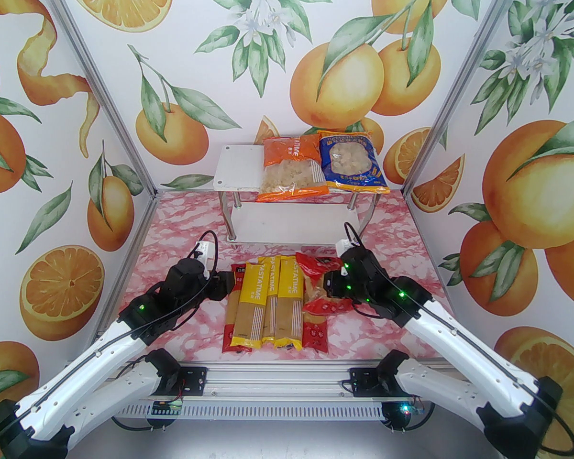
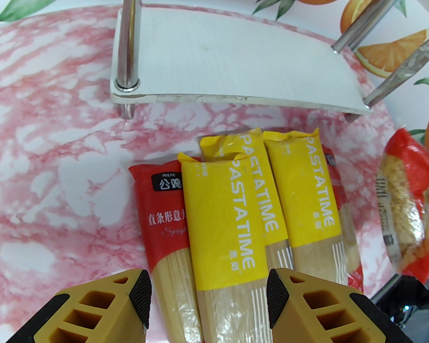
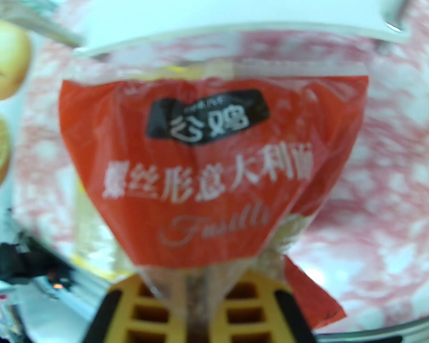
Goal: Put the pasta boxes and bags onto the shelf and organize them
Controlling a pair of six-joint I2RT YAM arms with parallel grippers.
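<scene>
While 3 yellow packs point(image 2: 221, 209) read PASTATIME, red bag point(image 3: 214, 155) (pinched) reads Fusilli.

Three wide bags: red bag point(image 3: 207, 163) pinched in the right claw point(image 3: 196, 288), orange bag point(image 1: 292, 170) and blue bag point(image 1: 351, 160) well beyond it. Five narrow spaghetti packs at the left claw point(image 2: 207, 295): three yellow packs point(image 2: 221, 209), two red packs point(image 2: 161, 220). One two-tier shelf point(image 1: 239, 165). Two claws.
</scene>
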